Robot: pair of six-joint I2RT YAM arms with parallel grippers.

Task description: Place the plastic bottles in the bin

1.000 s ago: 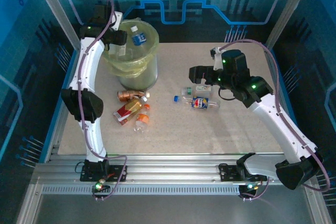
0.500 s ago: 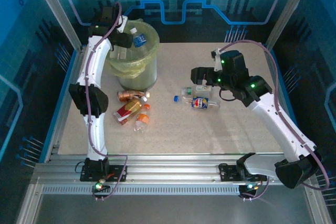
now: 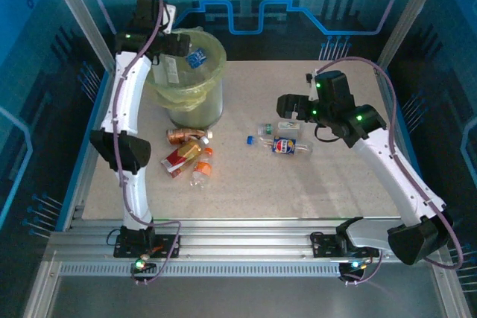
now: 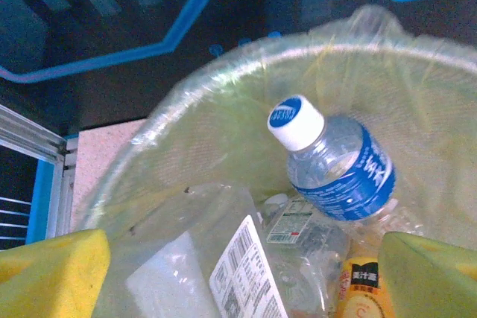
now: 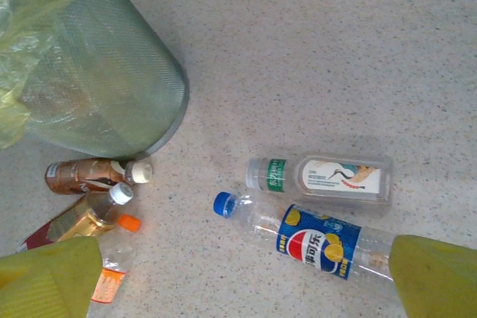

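- Left gripper first: we see it up over the far-left rim of the bin, and its wrist view shows the yellow fingers spread wide with nothing between them.
- Below those open jaws we look straight into the yellow-green-lined bin.
- Inside lies a blue-labelled bottle, white cap pointing up and to the left, resting on the other bottles; the top view catches it too.
- Beside it in the bin we spot a crushed clear bottle with a white barcode label, and an orange-labelled bottle at the lower edge.
- Over to the right gripper: it hovers above the table, fingers wide apart, gripping nothing.
- Right below it lie two bottles side by side: a clear bottle with a white bird label and, just nearer us, a blue-capped cola bottle, both flat on the table.
- In the top view they sit mid-table, the bird-label one just behind the cola one.
- Near the foot of the bin we count three more lying down: a brown bottle closest to the bin wall, an amber bottle with a red label, and an orange-capped clear bottle.
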